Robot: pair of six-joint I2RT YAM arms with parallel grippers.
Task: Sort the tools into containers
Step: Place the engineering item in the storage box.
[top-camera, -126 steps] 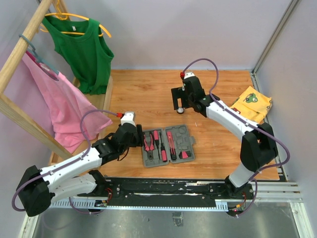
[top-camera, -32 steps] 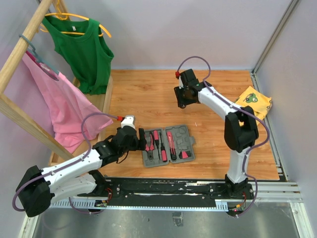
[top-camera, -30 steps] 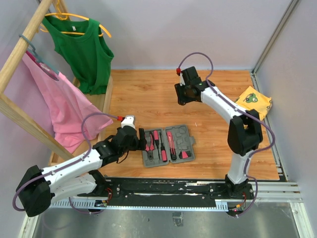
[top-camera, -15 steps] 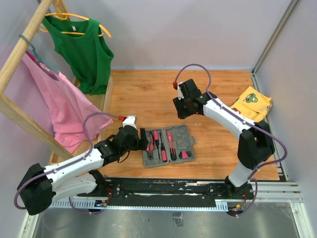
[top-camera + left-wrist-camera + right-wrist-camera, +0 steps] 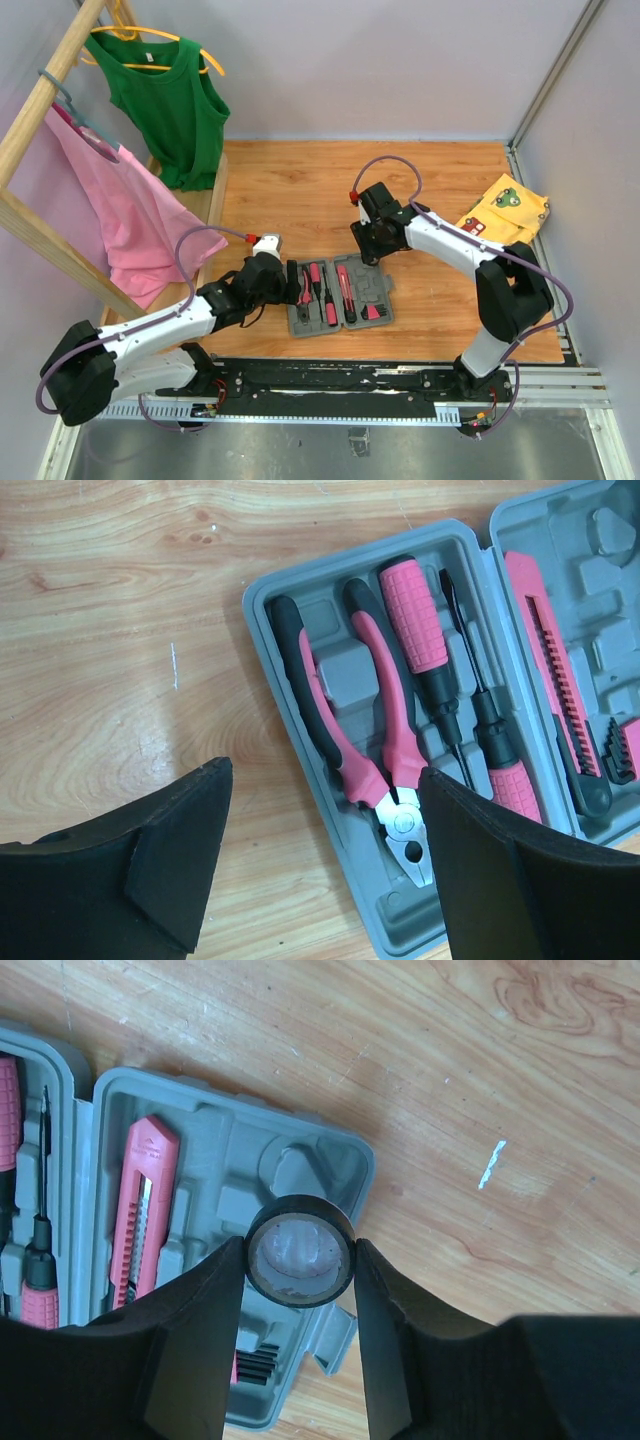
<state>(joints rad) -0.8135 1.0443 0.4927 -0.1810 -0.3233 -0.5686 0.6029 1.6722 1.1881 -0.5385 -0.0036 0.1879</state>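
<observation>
Right hand [image 5: 300,1257] clamped on black tape roll [image 5: 300,1248], over open grey tool case [image 5: 215,1110] on counter [image 5: 300,190], by its round recess. Left hand [image 5: 325,775] fingers apart, empty, above pliers [image 5: 405,832] in case's left half.

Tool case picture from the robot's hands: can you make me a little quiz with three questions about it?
1. True or false: the left gripper is squeezing the pliers.
2. What is the right gripper holding? A) a hammer B) a round black disc C) a spoon
3. Fill in: the round slot in the grey tool case is ____ (full or empty).

Key:
1. False. Its jaws are open and hold nothing.
2. B.
3. Empty.
</observation>
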